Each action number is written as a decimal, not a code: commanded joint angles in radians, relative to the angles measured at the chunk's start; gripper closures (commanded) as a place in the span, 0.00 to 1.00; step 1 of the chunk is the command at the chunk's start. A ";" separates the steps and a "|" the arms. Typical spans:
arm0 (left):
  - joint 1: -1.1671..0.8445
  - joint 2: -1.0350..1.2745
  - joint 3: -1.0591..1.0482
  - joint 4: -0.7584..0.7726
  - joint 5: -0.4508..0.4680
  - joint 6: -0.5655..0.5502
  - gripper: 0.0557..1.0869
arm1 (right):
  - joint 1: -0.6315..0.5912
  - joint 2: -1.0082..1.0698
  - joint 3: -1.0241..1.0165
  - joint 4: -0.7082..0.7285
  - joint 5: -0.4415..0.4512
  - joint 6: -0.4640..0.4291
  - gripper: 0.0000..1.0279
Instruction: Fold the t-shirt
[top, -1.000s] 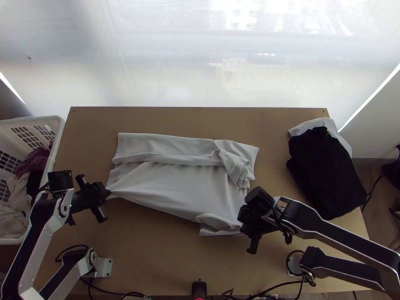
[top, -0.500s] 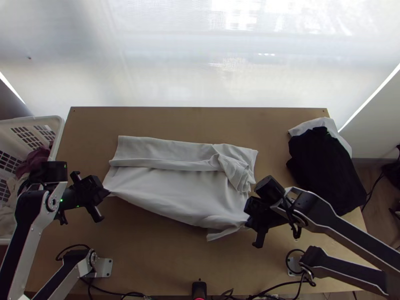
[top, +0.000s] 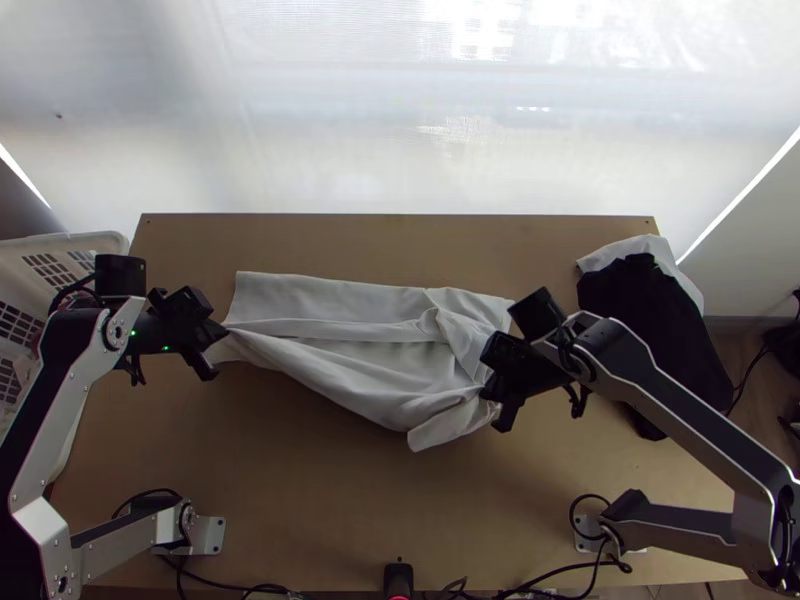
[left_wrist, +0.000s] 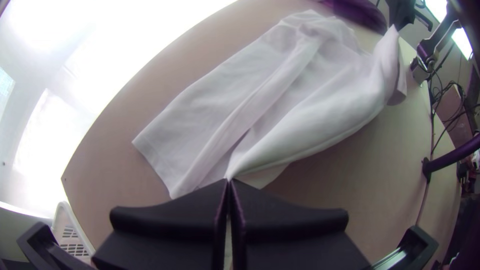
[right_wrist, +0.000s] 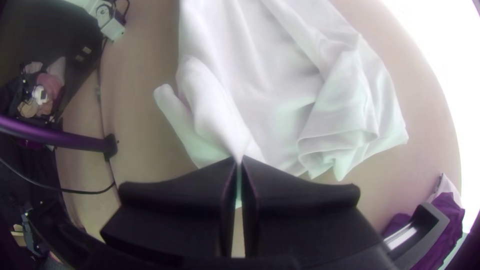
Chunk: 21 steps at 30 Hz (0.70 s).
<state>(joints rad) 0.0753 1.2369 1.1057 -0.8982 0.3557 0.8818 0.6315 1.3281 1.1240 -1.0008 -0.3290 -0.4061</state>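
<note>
Both grippers have moved toward the far side of your light wooden table (top: 320, 500), drawing the white cloth t-shirt's (top: 360, 300) near edge along. Your left black gripper (top: 224, 332) and right black gripper (right_wrist: 239, 159) each pinch that edge, one per end. You're likely mid-fold; next, lay it over the far strip, then release. The shirt lies mid-table, between them.

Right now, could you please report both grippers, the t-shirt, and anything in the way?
Left gripper shut on t-shirt, one end; right gripper shut on other end. T-shirt partly folded. Black cloth off right, apparently clear.
</note>
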 joint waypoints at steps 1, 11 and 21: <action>0.035 0.144 0.051 0.094 -0.001 -0.007 0.96 | -0.108 0.115 0.114 -0.010 -0.028 -0.036 0.97; 0.084 0.271 0.097 0.173 -0.001 -0.026 0.96 | -0.182 0.250 0.211 -0.007 -0.030 -0.031 0.97; 0.066 0.342 0.131 0.208 -0.003 -0.032 0.96 | -0.277 0.372 0.330 -0.009 -0.030 -0.019 0.97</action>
<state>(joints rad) 0.1509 1.5227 1.2083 -0.7105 0.3553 0.8593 0.4046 1.6222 1.3796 -1.0080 -0.3595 -0.4385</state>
